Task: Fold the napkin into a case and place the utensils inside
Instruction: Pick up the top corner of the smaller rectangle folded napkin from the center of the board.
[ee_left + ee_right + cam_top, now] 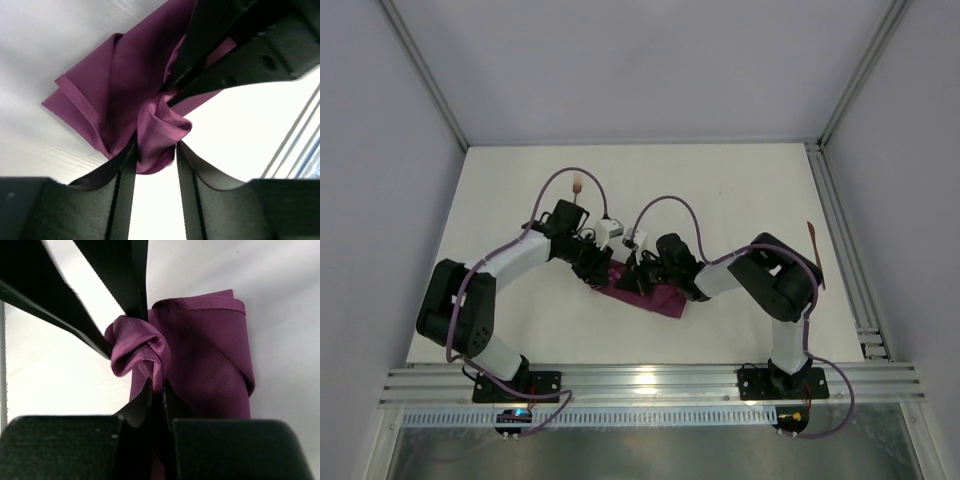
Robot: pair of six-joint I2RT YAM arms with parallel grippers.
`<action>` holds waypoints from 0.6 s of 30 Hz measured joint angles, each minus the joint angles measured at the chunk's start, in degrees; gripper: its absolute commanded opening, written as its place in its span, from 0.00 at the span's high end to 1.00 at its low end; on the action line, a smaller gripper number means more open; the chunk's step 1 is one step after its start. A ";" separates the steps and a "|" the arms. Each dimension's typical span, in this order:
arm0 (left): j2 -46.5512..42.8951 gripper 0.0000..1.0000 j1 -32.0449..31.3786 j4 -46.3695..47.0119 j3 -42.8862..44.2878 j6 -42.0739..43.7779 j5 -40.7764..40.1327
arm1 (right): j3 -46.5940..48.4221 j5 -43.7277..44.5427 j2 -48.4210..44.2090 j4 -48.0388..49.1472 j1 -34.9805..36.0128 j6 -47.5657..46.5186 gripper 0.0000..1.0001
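- From above we count one napkin (660, 298), folded small, near the front middle of the table (720, 190). Two utensils lie well apart from it: a fork (578, 185) beyond the left arm and a second utensil (815, 255) beside the right rail (840, 240). The left gripper (603, 268) and right gripper (638, 272) meet at the cloth's left end, with open tabletop beyond.
- At the left wrist, we see the left gripper (155, 157) narrowed, its parted fingers around one bunched fold of the napkin (115, 80). The right gripper (168, 94) touches that bunch. One hemmed edge lies leftward, beside open table.
- At the right wrist, the right gripper (157, 395) is pressed together on cloth. The napkin (210, 355) lies rightward, and the left gripper's parted fingers are around the knot.
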 measured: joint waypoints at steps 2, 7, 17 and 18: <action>-1.29 0.57 0.15 -0.52 0.02 -0.22 0.39 | -0.44 0.31 0.04 0.04 0.00 0.20 0.97; -8.00 0.57 2.82 -1.86 2.14 -1.99 2.01 | -1.36 0.94 0.11 0.63 0.02 0.61 0.97; -4.33 0.68 0.48 4.17 4.11 -2.78 -11.17 | -4.70 2.89 0.09 6.67 1.05 -0.13 0.97; -3.28 0.68 -1.20 5.03 2.97 -2.16 -12.81 | -4.96 3.04 0.09 7.19 1.25 -0.24 0.97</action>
